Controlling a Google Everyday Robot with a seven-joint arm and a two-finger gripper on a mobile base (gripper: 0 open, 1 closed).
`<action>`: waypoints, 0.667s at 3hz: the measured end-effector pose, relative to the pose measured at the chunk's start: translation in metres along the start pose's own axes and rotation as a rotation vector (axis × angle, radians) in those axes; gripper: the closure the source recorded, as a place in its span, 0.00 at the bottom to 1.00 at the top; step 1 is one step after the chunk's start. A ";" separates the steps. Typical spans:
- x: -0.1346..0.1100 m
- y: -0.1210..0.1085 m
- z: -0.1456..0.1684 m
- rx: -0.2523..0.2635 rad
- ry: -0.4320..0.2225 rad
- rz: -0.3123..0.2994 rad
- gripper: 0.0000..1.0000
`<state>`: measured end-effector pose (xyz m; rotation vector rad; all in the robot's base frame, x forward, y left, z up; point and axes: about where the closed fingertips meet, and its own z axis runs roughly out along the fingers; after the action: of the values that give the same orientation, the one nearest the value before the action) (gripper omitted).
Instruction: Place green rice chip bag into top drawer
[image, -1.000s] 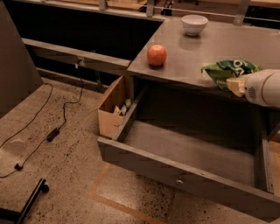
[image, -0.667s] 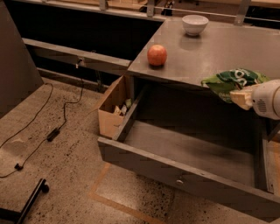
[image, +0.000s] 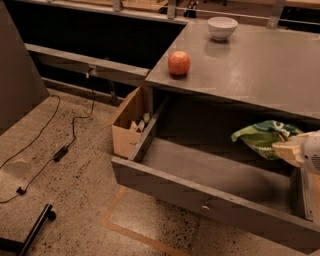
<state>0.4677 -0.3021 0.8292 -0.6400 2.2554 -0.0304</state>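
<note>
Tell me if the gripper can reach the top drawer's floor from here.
Likely yes: the gripper, holding the green rice chip bag, hangs over the open top drawer, with nothing visible beneath.

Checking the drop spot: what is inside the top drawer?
Only bare grey floor shows in the top drawer. The gripper holds the green rice chip bag above its right side. The front panel hides the nearest strip; the bag covers the back right.

Single high view, angled down.
It faces the open drawer (image: 200, 194) from mid range; gripper (image: 281, 149) at right edge, bag (image: 259, 138) pinched just left of its fingers (image: 286, 150).
</note>
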 end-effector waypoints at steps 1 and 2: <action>0.026 0.016 0.016 -0.034 0.059 0.004 1.00; 0.026 0.027 0.040 -0.068 0.048 -0.013 1.00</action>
<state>0.4686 -0.2837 0.7780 -0.6970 2.3065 0.0246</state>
